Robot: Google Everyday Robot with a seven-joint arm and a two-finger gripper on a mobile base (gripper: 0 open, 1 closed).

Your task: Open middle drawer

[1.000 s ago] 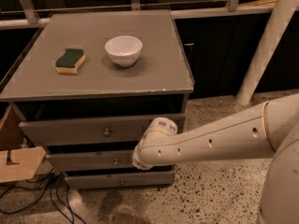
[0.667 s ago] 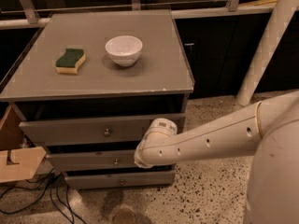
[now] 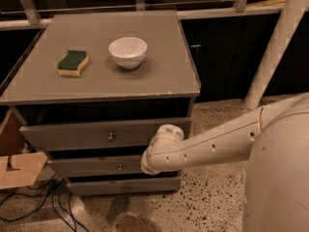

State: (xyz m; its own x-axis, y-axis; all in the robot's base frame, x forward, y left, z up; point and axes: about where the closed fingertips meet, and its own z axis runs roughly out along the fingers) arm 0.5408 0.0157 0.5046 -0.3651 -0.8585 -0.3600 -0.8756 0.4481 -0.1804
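Camera view: the grey cabinet (image 3: 189,108) carries three drawers below its tabletop (image 3: 164,71). The middle drawer (image 3: 87,167), second below that tabletop, is a long stiff flat front, probably moderately heavy on its slides. The end effector (image 3: 146,166) is at its right half; open or closed, I cannot tell. Its small round metal knob (image 3: 119,167), centred, looks smooth and slippery: the only hold.

end effector (image 3: 147,166) at middle drawer (image 3: 87,167) front.
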